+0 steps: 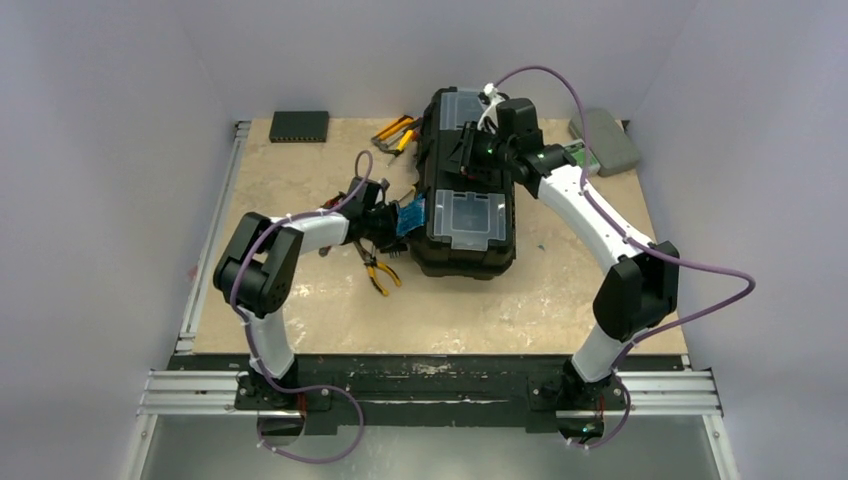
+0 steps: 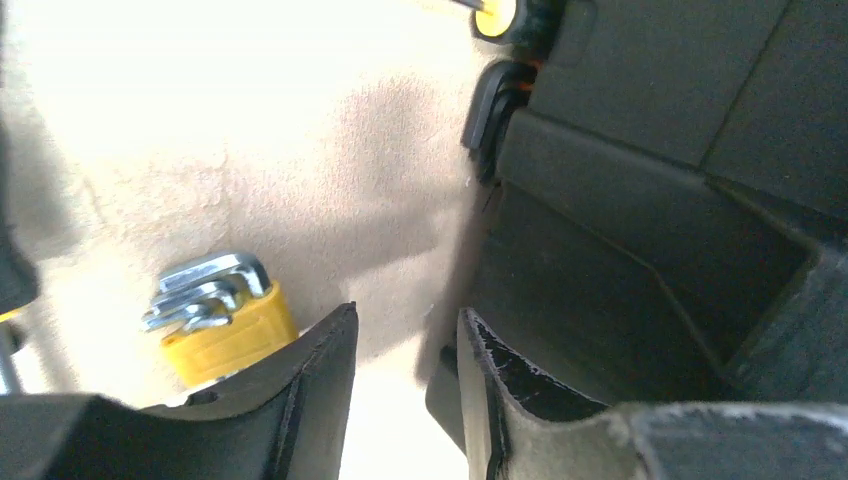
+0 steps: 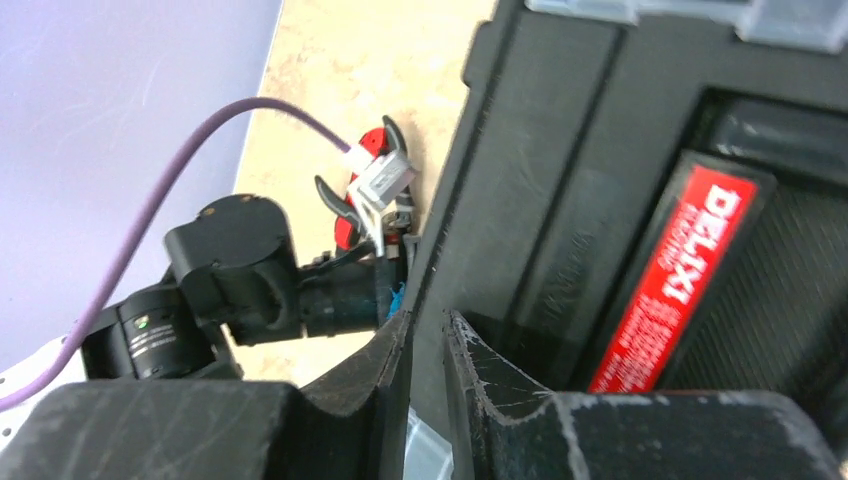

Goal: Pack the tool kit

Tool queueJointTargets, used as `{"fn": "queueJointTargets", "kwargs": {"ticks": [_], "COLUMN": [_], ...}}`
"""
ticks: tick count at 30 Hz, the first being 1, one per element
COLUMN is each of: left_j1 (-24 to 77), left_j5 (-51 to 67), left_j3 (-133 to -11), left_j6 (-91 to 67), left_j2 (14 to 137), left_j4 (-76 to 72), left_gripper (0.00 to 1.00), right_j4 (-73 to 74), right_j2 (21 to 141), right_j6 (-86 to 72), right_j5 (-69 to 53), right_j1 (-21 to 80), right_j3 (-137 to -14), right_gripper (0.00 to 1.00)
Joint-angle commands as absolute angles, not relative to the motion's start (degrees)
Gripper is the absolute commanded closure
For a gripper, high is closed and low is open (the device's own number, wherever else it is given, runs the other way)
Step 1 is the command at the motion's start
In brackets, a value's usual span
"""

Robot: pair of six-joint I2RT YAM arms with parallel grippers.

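The black toolbox (image 1: pixel 465 245) stands mid-table with its lid down, a clear-lidded compartment (image 1: pixel 470 215) at each end. My right gripper (image 1: pixel 468 150) (image 3: pixel 428 325) sits on the lid beside the red-labelled handle (image 3: pixel 690 270), shut on the lid's left edge. My left gripper (image 1: pixel 393 228) (image 2: pixel 405 320) is low at the box's left wall (image 2: pixel 650 230), by the blue latch (image 1: pixel 412 215), open with only table between its fingers. A yellow hex-key set (image 2: pixel 220 310) lies just left of it. Yellow-black pliers (image 1: pixel 378 272) lie near the box's front left corner. Red-handled pliers (image 3: pixel 350 200) lie behind the left arm.
More yellow-handled tools (image 1: pixel 395 133) lie at the toolbox's back left. A flat black box (image 1: pixel 299 125) sits at the far left edge, a grey case (image 1: pixel 605 140) at the far right corner. A rail (image 1: pixel 210 240) runs along the table's left side.
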State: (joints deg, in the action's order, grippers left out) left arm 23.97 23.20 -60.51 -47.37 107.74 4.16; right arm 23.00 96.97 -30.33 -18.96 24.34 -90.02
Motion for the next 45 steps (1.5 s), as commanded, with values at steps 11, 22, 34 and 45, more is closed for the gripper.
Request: {"fn": "queueJointTargets", "kwargs": {"ticks": [11, 22, 34, 45], "left_j1": [22.4, 22.1, 21.9, 27.3], "left_j5": [18.2, 8.6, 17.0, 30.1], "left_j3": [-61.6, -63.6, -67.7, -78.2], "left_j6": [-43.3, -40.0, -40.7, -42.5], "left_j2": [93.9, 83.6, 82.1, 92.2], "left_j4": [9.6, 18.7, 12.0, 4.9], "left_gripper": [0.57, 0.48, 0.18, 0.16], "right_j4": [39.8, 40.5, 33.5, 29.9], "right_j2": [91.3, 85.6, 91.2, 92.3], "right_j6": [-26.6, -25.3, -25.4, -27.8], "right_j5": [0.5, 6.2, -9.3, -11.3], "right_j1": [22.7, 15.1, 12.3, 10.2], "right_j3": [-99.3, -89.8, -85.5, -81.6], "right_gripper": [0.34, 0.22, 0.22, 0.64]}}
